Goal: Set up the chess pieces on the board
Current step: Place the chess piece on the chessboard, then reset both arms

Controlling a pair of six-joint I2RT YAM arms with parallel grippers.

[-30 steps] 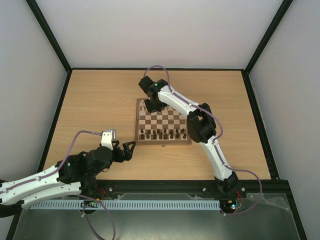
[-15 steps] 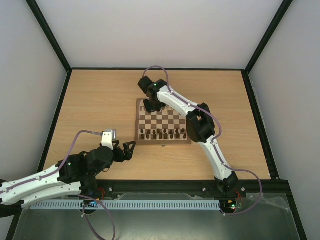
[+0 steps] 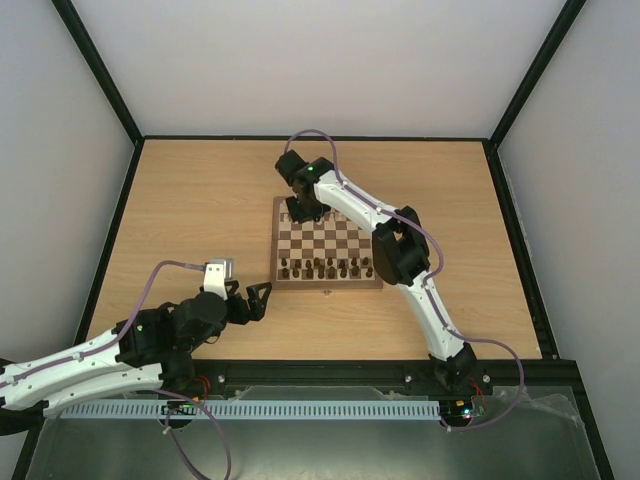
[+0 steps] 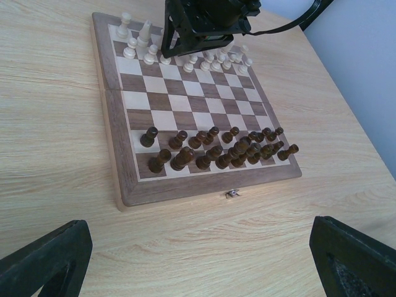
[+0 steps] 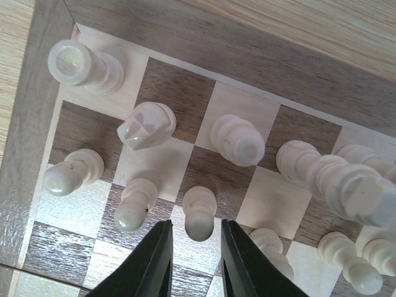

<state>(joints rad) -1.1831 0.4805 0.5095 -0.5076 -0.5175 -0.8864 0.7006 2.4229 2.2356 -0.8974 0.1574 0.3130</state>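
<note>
While my right gripper (image 5: 196, 247) hangs over the board (image 5: 28, 142), its fingers stand slightly parted, with a pale pawn (image 5: 199, 218) upright between the tips and a sliver of gap on each side. More pale chess pieces (image 5: 237, 140) stand just ahead of it. My left gripper (image 3: 250, 297) is spread wide, with the board ahead of it.

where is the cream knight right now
In the right wrist view the cream knight stands on the board's back row, between the corner rook and what looks like a bishop.
</note>
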